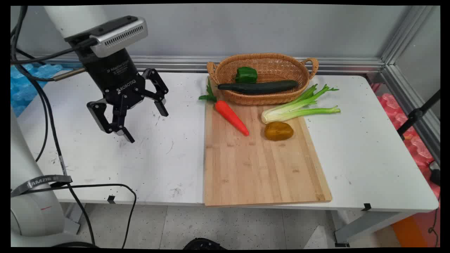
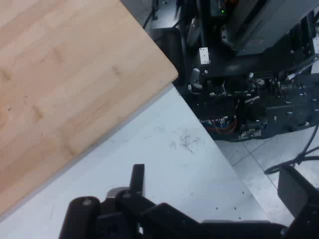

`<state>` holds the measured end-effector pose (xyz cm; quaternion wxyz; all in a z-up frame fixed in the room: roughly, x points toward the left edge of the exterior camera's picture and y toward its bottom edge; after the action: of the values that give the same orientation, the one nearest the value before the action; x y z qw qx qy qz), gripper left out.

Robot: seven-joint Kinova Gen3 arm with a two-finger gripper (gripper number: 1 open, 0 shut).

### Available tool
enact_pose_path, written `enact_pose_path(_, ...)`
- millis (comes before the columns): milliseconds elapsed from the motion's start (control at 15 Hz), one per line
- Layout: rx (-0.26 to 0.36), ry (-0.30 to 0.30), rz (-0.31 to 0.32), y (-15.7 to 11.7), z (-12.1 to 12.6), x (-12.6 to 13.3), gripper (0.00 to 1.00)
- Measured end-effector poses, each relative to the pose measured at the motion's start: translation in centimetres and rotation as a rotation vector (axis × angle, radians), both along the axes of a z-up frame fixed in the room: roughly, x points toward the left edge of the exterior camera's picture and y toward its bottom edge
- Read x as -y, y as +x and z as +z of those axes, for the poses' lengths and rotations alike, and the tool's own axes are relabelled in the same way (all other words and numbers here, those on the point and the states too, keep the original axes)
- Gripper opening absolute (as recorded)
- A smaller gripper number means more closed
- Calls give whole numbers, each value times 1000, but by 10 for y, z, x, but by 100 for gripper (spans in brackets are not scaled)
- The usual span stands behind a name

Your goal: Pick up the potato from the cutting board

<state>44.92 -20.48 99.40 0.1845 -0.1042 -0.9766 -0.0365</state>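
Two vegetables, green pepper (image 1: pixel 246 74) and cucumber (image 1: pixel 257 86), lie in the wicker basket (image 1: pixel 306 75); carrot (image 1: pixel 231 117), celery (image 1: pixel 299 107), potato (image 1: pixel 278 131) sit on the cutting board (image 1: pixel 260 165); gripper (image 1: pixel 146 125) hangs empty, fingers spread, over bare worktop (image 1: pixel 105 154).

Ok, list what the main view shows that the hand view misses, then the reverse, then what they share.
Only the main view: the wicker basket holding a green pepper and a cucumber, plus the carrot, celery and potato on the board. Only the hand view: dark equipment with cables beyond the table's edge. Both: the wooden cutting board, the white table and the open, empty pincer.
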Motion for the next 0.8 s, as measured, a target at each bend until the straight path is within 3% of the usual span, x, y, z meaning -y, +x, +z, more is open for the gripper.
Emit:
enact_pose_path(200,-13,1,54,-4,0,6,100)
enact_pose_path(800,-81,-2,440,-47,-16,72,100)
